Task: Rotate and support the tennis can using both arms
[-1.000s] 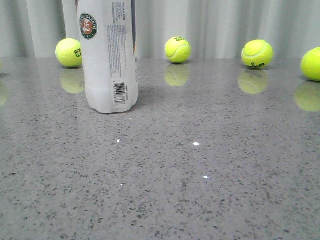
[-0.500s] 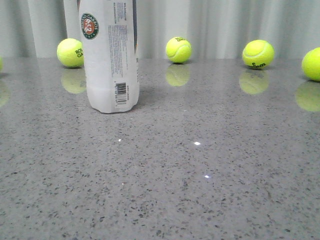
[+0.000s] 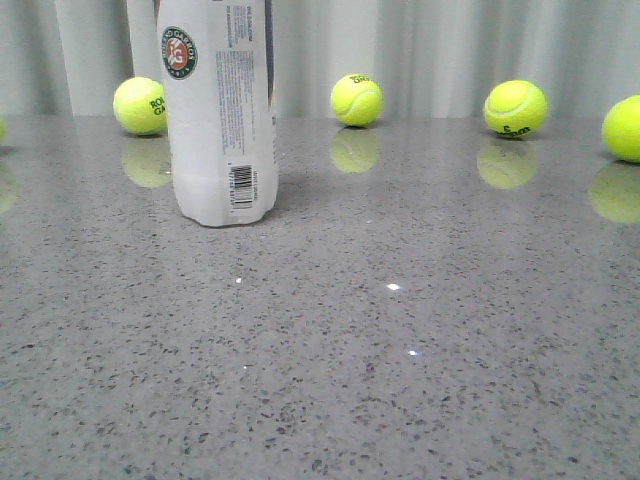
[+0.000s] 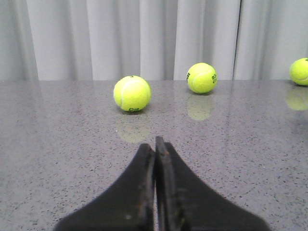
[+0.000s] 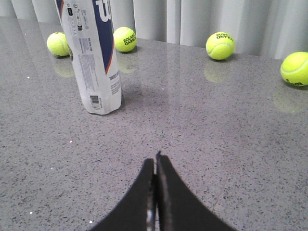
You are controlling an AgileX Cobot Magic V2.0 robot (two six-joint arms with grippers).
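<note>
Fingers of both the left gripper (image 4: 155, 144) and right gripper (image 5: 155, 161) are pressed together, empty, apart from the upright tennis can (image 3: 218, 120).

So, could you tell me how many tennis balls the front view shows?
5 tennis balls: a sliver of one at the left edge, one just left of the tennis can, one at centre back, one further right, one cut by the right edge. Others may hide behind the can or off-frame.

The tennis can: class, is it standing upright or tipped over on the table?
Upright. The tennis can stands on its base on the grey table, sides vertical, barcode near the bottom; the right wrist view shows the same. Its top is out of frame.
</note>
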